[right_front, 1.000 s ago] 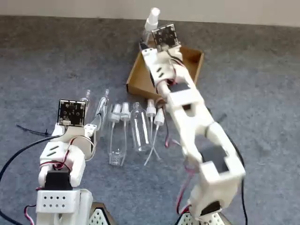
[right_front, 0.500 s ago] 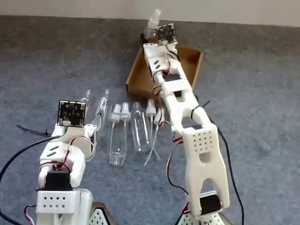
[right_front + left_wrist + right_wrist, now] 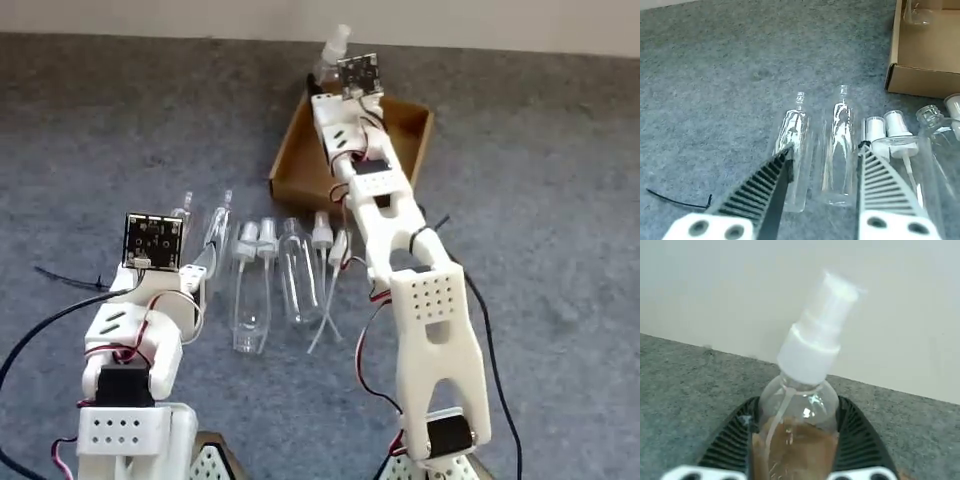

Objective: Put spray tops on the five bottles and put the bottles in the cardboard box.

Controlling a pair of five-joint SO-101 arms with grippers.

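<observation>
My right gripper (image 3: 328, 72) is shut on a clear bottle (image 3: 795, 435) with a white spray top (image 3: 815, 342). It holds the bottle (image 3: 333, 48) tilted above the far edge of the cardboard box (image 3: 412, 130). Several clear bottles lie side by side on the carpet, without tops (image 3: 250, 290) (image 3: 297, 268). Loose spray tops (image 3: 322, 232) with thin tubes lie next to them. My left gripper (image 3: 825, 149) is open, low over two slim bottles: one (image 3: 840, 145) lies between its fingers, another (image 3: 792, 132) by one fingertip (image 3: 782, 160).
Grey carpet covers the table. A black cable tie (image 3: 68, 280) lies left of the left arm. The box wall (image 3: 920, 82) stands just beyond the row of bottles. Two spray tops (image 3: 886, 125) and an open bottle neck (image 3: 930, 116) lie beside the left gripper.
The right arm has stretched out over the box, carrying the capped bottle farther back and slightly right. The left arm has stayed still.
</observation>
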